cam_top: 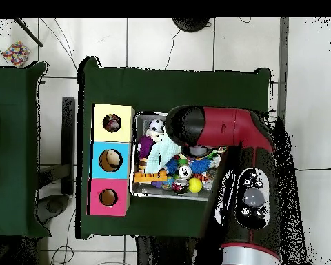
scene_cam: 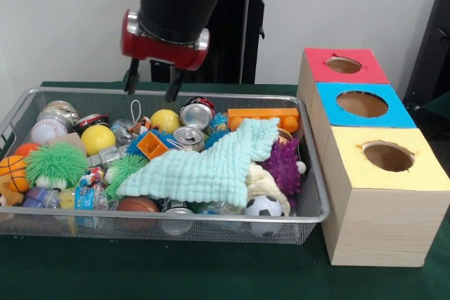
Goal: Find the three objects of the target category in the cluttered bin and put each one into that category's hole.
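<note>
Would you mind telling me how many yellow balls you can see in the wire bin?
2: one yellow ball at the bin's left-centre beside the baseball, another by the back rim. Clutter may hide more.

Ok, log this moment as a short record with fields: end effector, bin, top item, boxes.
end effector: open, empty, hovering above the bin's middle
bin: wire mesh, full of clutter; balls, cans, spiky toys
cloth: pale green, draped over the middle of the pile
soccer ball: at the bin's near corner by the boxes
boxes: red, blue, yellow, one round hole in each top, in a row beside the bin
</note>
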Tool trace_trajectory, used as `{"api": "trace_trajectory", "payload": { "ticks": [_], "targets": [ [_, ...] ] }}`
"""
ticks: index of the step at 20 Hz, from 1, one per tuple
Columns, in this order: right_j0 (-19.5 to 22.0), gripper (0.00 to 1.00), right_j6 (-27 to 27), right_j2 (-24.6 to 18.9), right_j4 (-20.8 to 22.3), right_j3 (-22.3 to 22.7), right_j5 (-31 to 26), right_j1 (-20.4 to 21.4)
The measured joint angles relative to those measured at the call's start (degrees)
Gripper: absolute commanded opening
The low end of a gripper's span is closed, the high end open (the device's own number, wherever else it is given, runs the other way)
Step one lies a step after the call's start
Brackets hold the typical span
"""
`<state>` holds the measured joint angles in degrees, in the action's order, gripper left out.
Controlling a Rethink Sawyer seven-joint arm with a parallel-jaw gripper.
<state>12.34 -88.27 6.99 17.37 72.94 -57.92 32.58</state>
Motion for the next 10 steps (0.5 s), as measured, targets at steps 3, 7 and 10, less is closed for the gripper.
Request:
{"api": "trace_trajectory", "payload": {
  "ticks": [3,7,10],
  "targets": [
    [0.7,1.00,0.0,0.1,1.8,-2.3,0.0,-1.7],
    [1.8,1.00,0.0,0.5,4.5,-6.1,0.0,-4.6],
    [2.2,1.00,0.0,0.9,6.2,-8.1,0.0,-6.1]
  ]
}}
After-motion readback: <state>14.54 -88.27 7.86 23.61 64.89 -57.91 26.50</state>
